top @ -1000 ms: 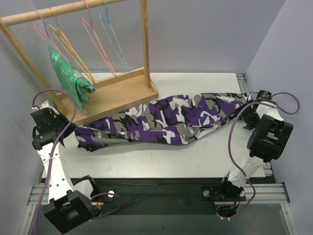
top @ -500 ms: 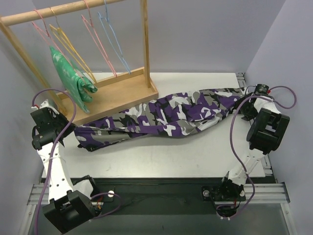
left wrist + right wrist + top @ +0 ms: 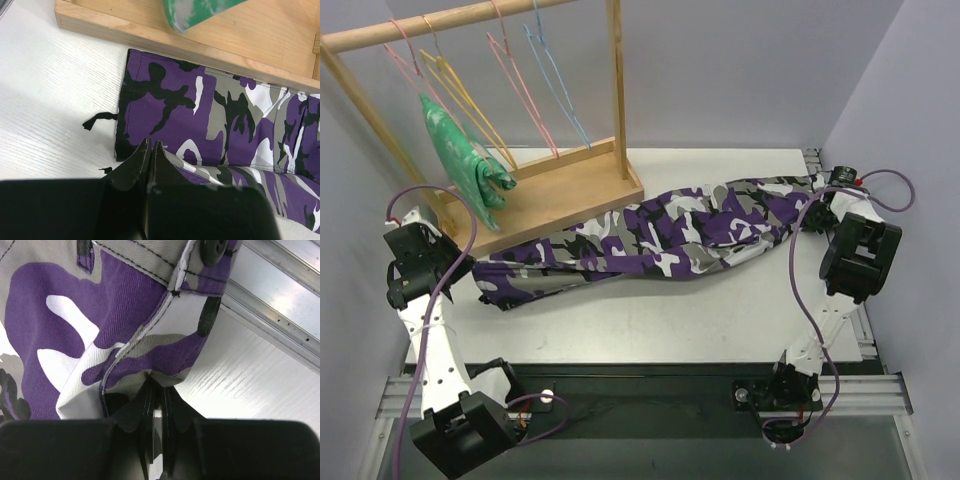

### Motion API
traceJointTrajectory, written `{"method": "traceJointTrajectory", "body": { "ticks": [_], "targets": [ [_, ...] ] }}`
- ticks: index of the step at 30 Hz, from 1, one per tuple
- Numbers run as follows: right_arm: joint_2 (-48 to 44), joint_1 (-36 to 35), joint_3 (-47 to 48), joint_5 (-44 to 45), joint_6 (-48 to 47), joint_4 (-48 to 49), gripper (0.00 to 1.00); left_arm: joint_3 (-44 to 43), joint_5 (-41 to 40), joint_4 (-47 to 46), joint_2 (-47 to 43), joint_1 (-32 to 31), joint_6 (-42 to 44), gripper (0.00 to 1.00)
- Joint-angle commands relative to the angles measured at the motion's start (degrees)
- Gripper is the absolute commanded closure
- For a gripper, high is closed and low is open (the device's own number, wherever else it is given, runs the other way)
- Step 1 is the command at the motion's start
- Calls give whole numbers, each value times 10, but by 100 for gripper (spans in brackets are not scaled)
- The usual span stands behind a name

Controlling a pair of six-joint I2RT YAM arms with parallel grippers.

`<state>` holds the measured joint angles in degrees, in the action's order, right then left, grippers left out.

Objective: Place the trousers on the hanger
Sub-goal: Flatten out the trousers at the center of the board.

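On the table (image 3: 650, 330), trousers (image 3: 660, 235) lie stretched, jaws pinching both ends.

Trousers (image 3: 660, 240): lay stretched slantwise across the table (image 3: 650, 320), with the right end farther back.
Left gripper (image 3: 470, 268): sat at the trousers' left end, beside the rack's base.
Right gripper (image 3: 817, 207): sat at their right end, near the table's edge.
Rack (image 3: 616, 80): wooden, stood back left.
Hanger (image 3: 460, 95): yellow, hung on the rail among pink hangers (image 3: 525, 100), with the blue hanger (image 3: 560, 100) rightmost.
Green garment (image 3: 460, 160): hung at the rack's left.
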<state>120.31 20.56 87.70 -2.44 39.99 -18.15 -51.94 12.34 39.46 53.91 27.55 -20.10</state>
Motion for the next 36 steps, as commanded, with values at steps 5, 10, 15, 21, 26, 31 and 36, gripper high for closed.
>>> {"method": "traceJointTrajectory", "body": {
  "ticks": [5, 10, 15, 21, 26, 31, 36],
  "targets": [
    [-110, -10, -1, 66, -11, -35, 100, -53, -1, -33, 10, 27, -11, 100],
    [-231, -10, 28, 103, -53, -92, 100, -117, -33, -14, 33, 38, 1, 100],
    [-238, -31, 146, 140, -91, -130, 100, -152, -74, 12, 57, 38, 33, 100],
    [-85, -61, 348, 155, -110, -217, 85, -156, -106, 25, 55, 22, 52, 100],
    [-82, -62, 309, 134, -105, -261, 37, -129, -75, 22, 32, 13, 47, 100],
    [-168, -54, 149, 106, -105, -231, 32, -92, -29, 12, 12, 10, 34, 100],
    [-246, -18, -55, 7, -77, -164, 32, -82, -14, 5, 9, 8, 26, 100]
  ]
}}
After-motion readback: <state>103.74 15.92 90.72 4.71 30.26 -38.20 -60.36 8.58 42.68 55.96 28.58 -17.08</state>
